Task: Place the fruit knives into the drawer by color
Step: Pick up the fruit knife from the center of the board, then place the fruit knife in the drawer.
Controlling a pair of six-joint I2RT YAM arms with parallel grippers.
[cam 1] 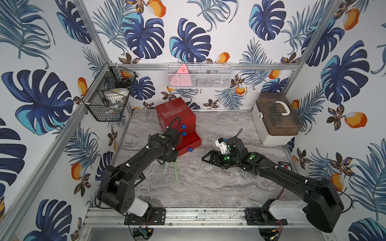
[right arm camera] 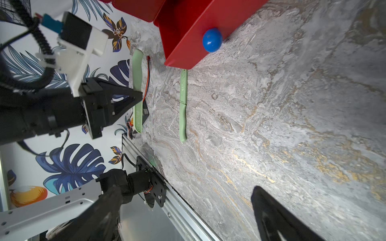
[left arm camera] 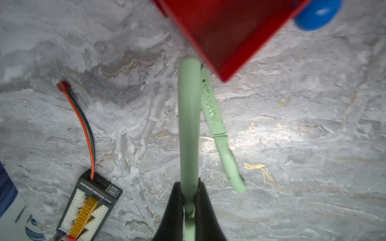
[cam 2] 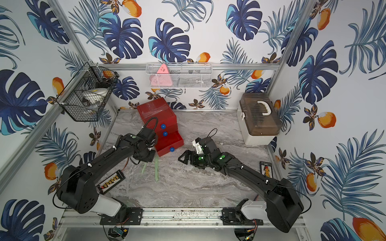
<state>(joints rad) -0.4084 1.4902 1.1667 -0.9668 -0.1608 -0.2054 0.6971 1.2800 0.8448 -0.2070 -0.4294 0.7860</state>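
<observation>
The red drawer chest (cam 1: pixel 174 112) stands at the back left, its bottom drawer (cam 1: pixel 189 143) pulled out, with nothing visible inside. My left gripper (left arm camera: pixel 189 187) is shut on a mint-green fruit knife (left arm camera: pixel 188 125), held just in front of the open drawer's near corner; it looks blurred in both top views (cam 1: pixel 166 168). A second mint-green knife (cam 1: pixel 176 171) (left arm camera: pixel 219 133) lies flat on the marble beside it, and the right wrist view shows both (right arm camera: pixel 137 87) (right arm camera: pixel 183 108). My right gripper (cam 1: pixel 208 157) is raised over mid-table, open and empty (right arm camera: pixel 188 208).
A white box with a brown lid (cam 1: pixel 275 119) sits at the back right. A black wire basket (cam 1: pixel 108 96) and a white mesh basket (cam 1: pixel 198 76) hang on the walls. A charging board (cam 2: pixel 111 179) lies by the left arm's base, and a small black device (cam 1: pixel 285 164) lies at the right edge.
</observation>
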